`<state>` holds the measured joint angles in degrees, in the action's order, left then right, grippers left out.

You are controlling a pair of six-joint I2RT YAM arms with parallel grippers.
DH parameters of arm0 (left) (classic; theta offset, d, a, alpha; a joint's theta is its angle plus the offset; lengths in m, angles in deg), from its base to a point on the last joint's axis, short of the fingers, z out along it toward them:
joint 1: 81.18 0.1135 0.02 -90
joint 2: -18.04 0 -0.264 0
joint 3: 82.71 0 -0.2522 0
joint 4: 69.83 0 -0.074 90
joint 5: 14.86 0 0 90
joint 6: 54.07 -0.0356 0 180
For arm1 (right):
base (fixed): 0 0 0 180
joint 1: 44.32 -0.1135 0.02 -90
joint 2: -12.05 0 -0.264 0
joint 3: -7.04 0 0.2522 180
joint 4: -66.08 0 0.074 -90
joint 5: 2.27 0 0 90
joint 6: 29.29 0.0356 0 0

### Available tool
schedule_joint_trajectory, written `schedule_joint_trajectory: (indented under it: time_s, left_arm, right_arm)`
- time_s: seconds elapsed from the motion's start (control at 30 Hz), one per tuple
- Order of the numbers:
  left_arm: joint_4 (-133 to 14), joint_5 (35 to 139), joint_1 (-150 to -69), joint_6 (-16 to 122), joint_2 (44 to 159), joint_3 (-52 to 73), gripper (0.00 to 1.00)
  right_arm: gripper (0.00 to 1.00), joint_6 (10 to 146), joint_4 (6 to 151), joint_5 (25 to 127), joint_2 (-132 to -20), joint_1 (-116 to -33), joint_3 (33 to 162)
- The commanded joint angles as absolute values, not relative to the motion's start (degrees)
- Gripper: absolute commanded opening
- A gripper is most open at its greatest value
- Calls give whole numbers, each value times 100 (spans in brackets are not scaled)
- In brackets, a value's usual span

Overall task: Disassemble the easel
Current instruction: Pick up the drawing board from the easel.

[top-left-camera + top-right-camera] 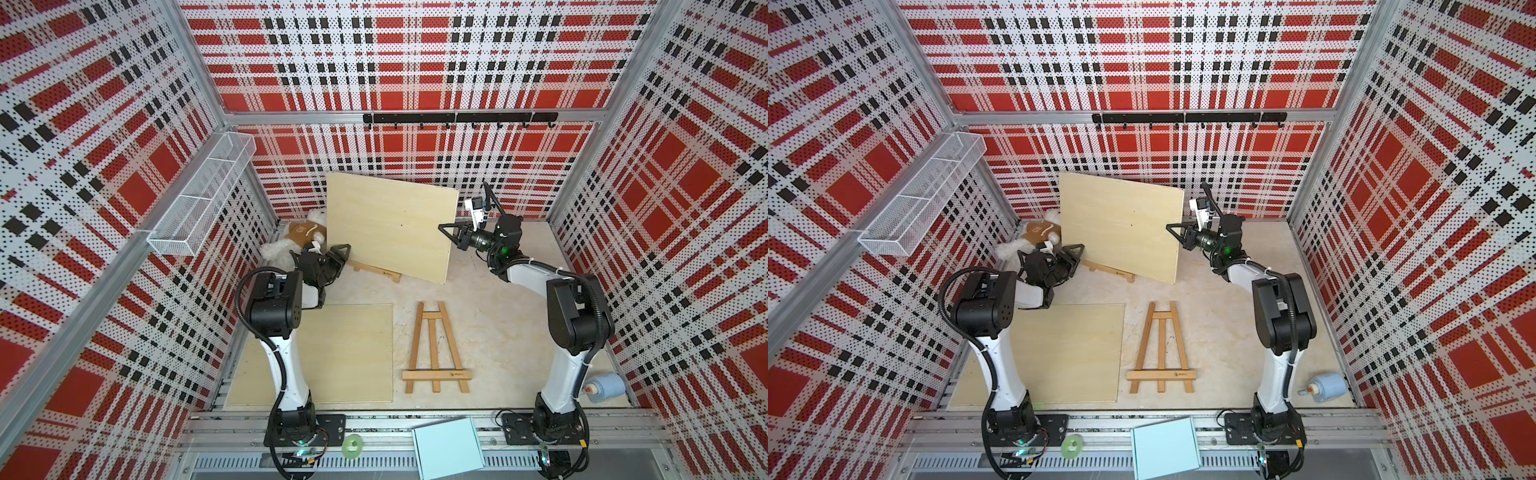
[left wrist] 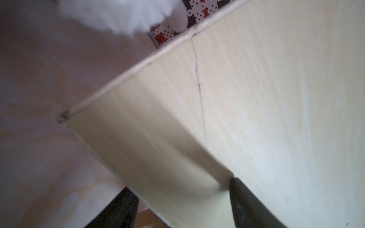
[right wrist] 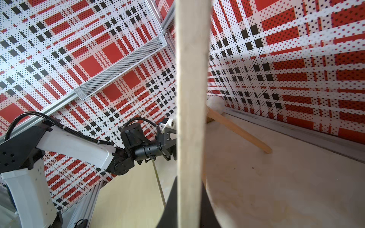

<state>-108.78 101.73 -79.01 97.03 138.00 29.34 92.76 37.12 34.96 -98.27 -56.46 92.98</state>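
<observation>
Roughly half done, I'd judge. The flat board (image 1: 345, 353) lies near left on the worktop (image 1: 498, 332), and the flat easel (image 1: 435, 353) lies just right of it, the two already apart. Remaining: the standing board (image 1: 390, 224) at far centre is tilted and still rests on the far easel (image 1: 376, 269). The right claw (image 1: 445, 232) is pinching that board's right edge. The left claw (image 1: 341, 254) is spread, straddling its lower left corner without gripping. Probably next: lift the board off and lay it down.
</observation>
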Motion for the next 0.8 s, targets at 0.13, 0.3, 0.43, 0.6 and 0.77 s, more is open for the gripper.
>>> schedule_joint_trajectory:
  time_s: [0.13,0.3,0.43,0.6,0.77]
  left_arm:
    - [-11512,10066,-8005,9911,13772,2840,73]
    - [-11383,10100,-7982,9794,13500,2842,73]
    - [-11388,10138,-7938,9780,13273,2911,73]
    - [-11357,10185,-7971,9556,12970,2974,73]
    - [-11783,10256,-8021,9738,12800,3009,73]
  right_arm:
    - [0,10208,2399,3183,-9600,-5666,9376]
    - [0,10094,2524,3166,-9429,-5672,9324]
    - [0,10091,2549,3148,-9322,-5672,9309]
    - [0,10213,2441,3286,-9071,-5702,9178]
    - [0,10415,2320,3426,-8694,-5733,9018]
